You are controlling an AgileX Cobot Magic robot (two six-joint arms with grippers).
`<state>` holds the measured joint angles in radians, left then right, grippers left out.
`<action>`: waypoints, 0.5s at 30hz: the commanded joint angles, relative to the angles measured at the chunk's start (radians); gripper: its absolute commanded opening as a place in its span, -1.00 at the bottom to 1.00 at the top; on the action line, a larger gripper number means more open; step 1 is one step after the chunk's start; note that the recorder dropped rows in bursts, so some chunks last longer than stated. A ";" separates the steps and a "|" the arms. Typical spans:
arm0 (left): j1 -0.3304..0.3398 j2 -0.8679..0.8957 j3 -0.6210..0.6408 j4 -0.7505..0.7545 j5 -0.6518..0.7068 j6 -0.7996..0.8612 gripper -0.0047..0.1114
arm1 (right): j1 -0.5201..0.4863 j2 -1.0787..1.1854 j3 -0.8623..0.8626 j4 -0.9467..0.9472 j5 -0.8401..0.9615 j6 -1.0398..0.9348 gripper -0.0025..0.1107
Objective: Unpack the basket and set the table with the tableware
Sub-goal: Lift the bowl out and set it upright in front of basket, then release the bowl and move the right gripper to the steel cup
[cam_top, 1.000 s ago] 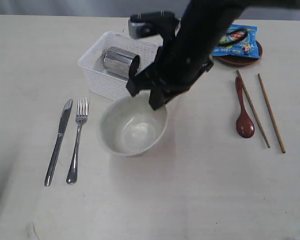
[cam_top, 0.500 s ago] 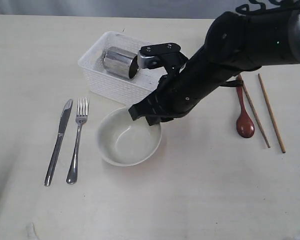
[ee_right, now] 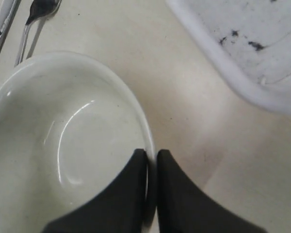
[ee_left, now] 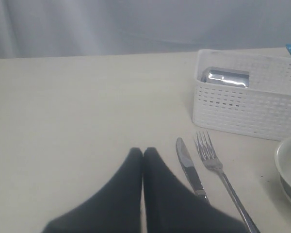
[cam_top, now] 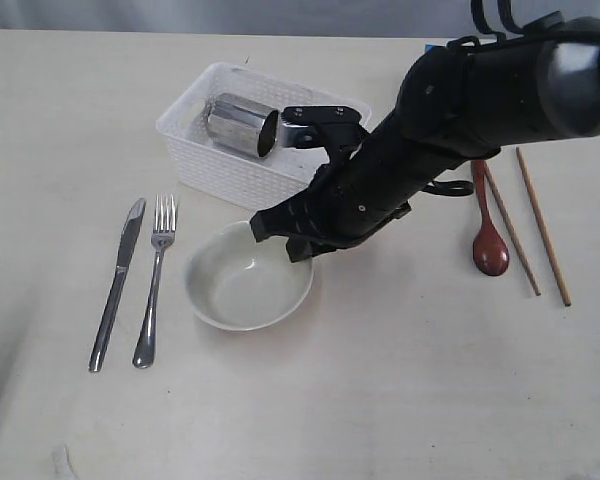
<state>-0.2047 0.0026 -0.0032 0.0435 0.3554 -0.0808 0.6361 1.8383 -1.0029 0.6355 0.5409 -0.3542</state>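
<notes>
Right pincer (ee_right: 152, 156) of mine grips the bowl (cam_top: 242, 285) by its rim, one finger inside, one outside. Since a second ago the bowl has come down from a tilt and now sits level on the table (cam_top: 380, 380), beside the fork (cam_top: 152, 290) and near the basket (cam_top: 215, 165). Left pincer (ee_left: 143, 155) is closed and empty.

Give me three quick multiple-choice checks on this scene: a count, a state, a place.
1. How many chopsticks lie on the table? A one; B two; C four.
2. The right tool is: A wide open; B shut on the bowl's rim; C shut on nothing.
3. The mug is: A standing on the table; B inside the bowl; C lying in the basket.
Answers: 1 B, a pair lies beside the spoon. 2 B, the wrist view shows its fingers pinching the rim. 3 C, it lies on its side there.
</notes>
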 commanded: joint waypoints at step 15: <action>-0.005 -0.003 0.003 0.009 -0.011 -0.004 -0.92 | -0.006 -0.215 -0.087 -0.115 0.016 0.136 -0.26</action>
<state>-0.2047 0.0026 -0.0032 0.0435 0.3554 -0.0808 0.6361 1.6751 -1.0516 0.5698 0.5548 -0.2776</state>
